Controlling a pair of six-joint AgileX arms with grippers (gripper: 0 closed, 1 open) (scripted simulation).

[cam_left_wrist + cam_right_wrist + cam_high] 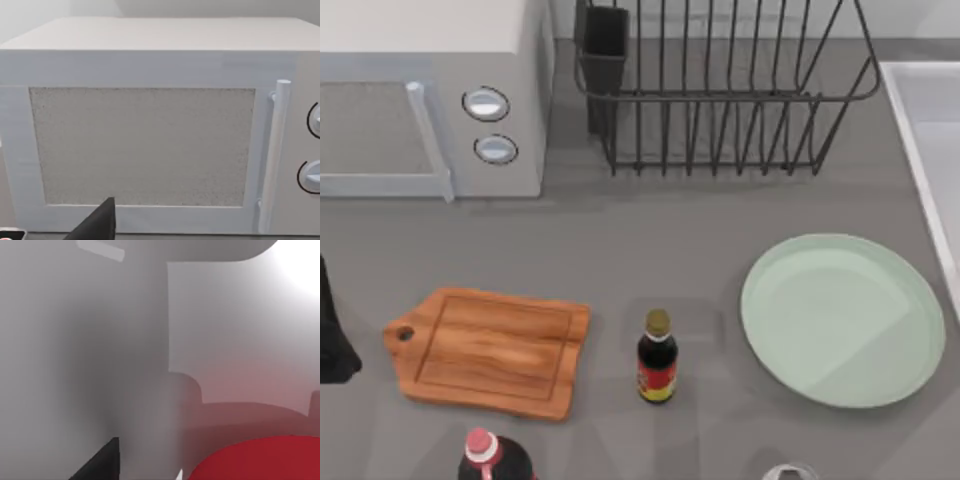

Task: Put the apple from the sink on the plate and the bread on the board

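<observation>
The apple (260,460) lies close under the right wrist camera, against the pale wall of the sink (240,330), so the right arm is judged to be down in the basin to fetch it; whether its fingers are open or closed cannot be told. The plate (905,385) waits bare just beside the sink's rim (920,130), the board (490,350) bare well across the worktop (660,240) from the sink. The left arm (332,340) sits parked beyond the board, facing the microwave (150,140).

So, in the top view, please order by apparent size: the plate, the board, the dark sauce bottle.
Largest to smallest:
1. plate
2. board, clearly narrower front to back than the plate
3. dark sauce bottle, much the smallest
</observation>
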